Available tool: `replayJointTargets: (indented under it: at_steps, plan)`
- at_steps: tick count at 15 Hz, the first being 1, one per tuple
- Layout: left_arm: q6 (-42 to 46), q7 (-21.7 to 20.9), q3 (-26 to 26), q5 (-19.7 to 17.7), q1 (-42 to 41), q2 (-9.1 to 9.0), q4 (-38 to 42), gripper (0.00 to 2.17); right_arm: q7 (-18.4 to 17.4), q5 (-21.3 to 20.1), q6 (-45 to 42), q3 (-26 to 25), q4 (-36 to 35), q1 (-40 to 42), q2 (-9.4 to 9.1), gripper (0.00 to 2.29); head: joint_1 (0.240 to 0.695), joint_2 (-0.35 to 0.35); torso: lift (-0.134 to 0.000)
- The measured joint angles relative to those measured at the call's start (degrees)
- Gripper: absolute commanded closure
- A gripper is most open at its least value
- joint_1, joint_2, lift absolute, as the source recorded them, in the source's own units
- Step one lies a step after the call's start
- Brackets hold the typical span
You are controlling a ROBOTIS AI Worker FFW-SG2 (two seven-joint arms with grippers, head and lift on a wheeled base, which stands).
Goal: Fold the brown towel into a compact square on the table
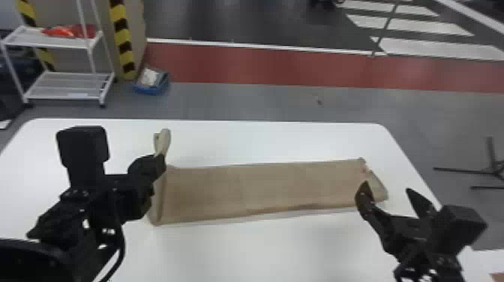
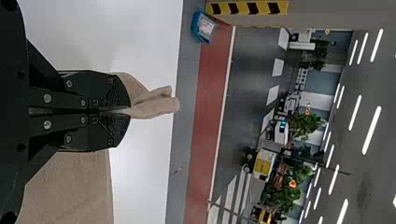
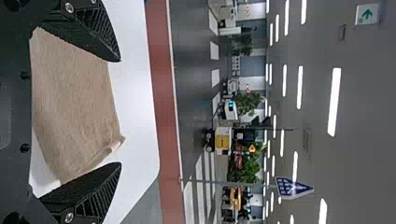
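Brown towel point(image 1: 262, 187), long strip, on worktop point(image 1: 262, 255).
Left gripper point(image 1: 160, 156): jaws clenched on towel; right gripper point(image 1: 387, 187): jaws released, near right edge.

The towel point(image 1: 262, 191) lies lengthwise across the table, its right end near the right edge. The left tool point(image 1: 161, 159) is at its left end, with towel between its fingers; the right tool point(image 1: 386, 189) is near its right end. Beyond the far left corner stands a rack point(image 1: 63, 86), a bin point(image 1: 152, 90) on the floor just right of it.
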State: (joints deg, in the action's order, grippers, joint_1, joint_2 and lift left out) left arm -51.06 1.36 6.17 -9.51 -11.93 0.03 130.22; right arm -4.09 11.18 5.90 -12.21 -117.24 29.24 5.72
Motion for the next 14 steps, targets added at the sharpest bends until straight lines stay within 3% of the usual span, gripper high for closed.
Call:
replayJointTargets:
  at_steps: [1,2,5,6,7,8,14]
  plan:
    - [0.09,2.05,3.74,1.74,0.29,-0.01,-0.63,1.79,-0.26,0.67,1.7,-1.41,0.59,-0.76,0.52,0.09,0.695,-0.316,-0.11]
    - [0.52,4.64,8.09,3.28,1.39,-0.02,-2.53,1.79,-0.27,2.07,3.47,-3.31,1.55,-1.66,1.18,0.09,0.695,-0.35,-0.11]
    - [4.54,10.48,18.26,5.08,8.07,-0.03,-14.02,1.73,0.04,5.92,5.52,-7.23,5.34,-3.79,2.97,0.09,0.695,-0.35,-0.11]
    - [6.27,10.8,19.84,5.4,9.56,-0.03,-17.54,1.24,0.22,6.3,5.54,-7.53,6.52,-4.43,3.36,0.09,0.695,-0.35,-0.11]
    - [8.13,10.69,20.98,5.62,10.57,-0.03,-20.7,0.24,0.42,6.45,5.44,-7.74,7.83,-5.17,3.6,0.09,0.695,-0.35,-0.11]
    - [9.47,9.84,21.52,5.44,11.02,-0.03,-22.79,0.0,0.55,6.48,5.38,-7.84,9.03,-5.89,3.71,0.09,0.695,-0.35,-0.11]
    - [16.64,7.02,19.16,5.73,9.12,-0.03,-24.51,0.03,0.67,5.62,6.77,-4.24,10.31,-8.8,3.14,0.09,0.695,-0.35,-0.11]
